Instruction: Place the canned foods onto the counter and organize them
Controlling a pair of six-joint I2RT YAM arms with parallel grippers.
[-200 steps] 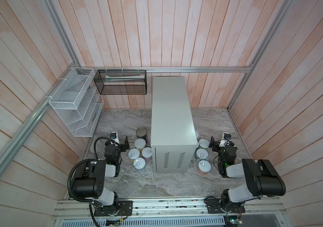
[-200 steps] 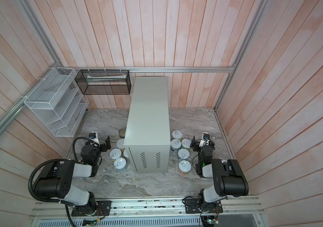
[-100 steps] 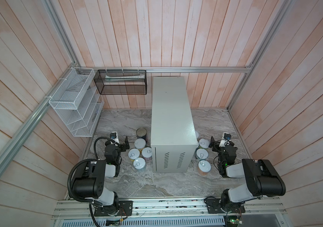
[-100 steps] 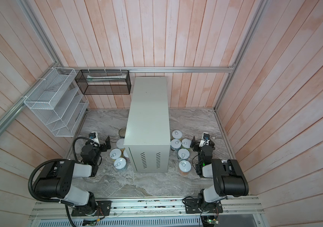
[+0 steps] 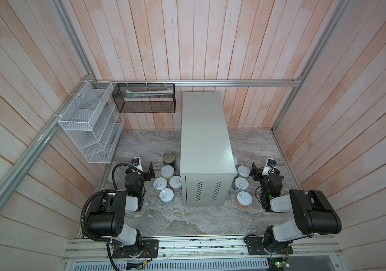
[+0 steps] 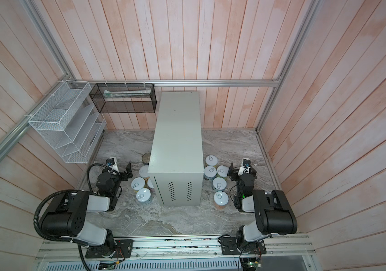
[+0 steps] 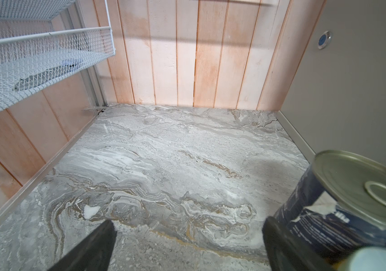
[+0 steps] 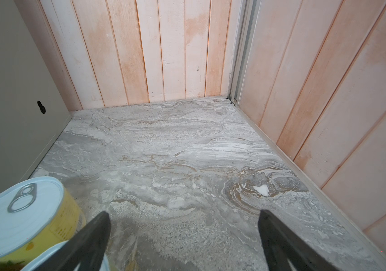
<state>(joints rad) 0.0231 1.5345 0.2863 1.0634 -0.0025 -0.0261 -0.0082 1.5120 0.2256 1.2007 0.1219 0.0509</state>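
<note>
Black jaws of the left gripper (image 7: pixel 188 225) stand spread wide, with only marble (image 7: pixel 163 164) between them. The blue tin (image 7: pixel 328 218) stands upright just outside the gap, and I cannot tell whether it touches. The right gripper (image 8: pixel 184 214) is likewise spread and empty, low over the marble, with a yellow tin (image 8: pixel 23 215) upright just outside its gap. Further out, in both top views, four small tins (image 5: pixel 167 171) huddle with the blue one against the left flank of the counter (image 5: pixel 204 140), and a top view shows five more (image 6: pixel 219 183) packed along its right flank. All stand lid up on the marble, and none is on the counter's flat top yet, so the task looks barely begun. These tins should handle as rigid and, if full, fairly heavy for their size. Their smooth label walls could slip in a light pinch, so the hold belongs across the round side at about mid-height, never on the lid or pull-tab. Neighbours stand so close that a finger may nudge one over, so the outermost tin of each cluster seems the safest first pick, and the counter's height calls for a long upright lift
</note>
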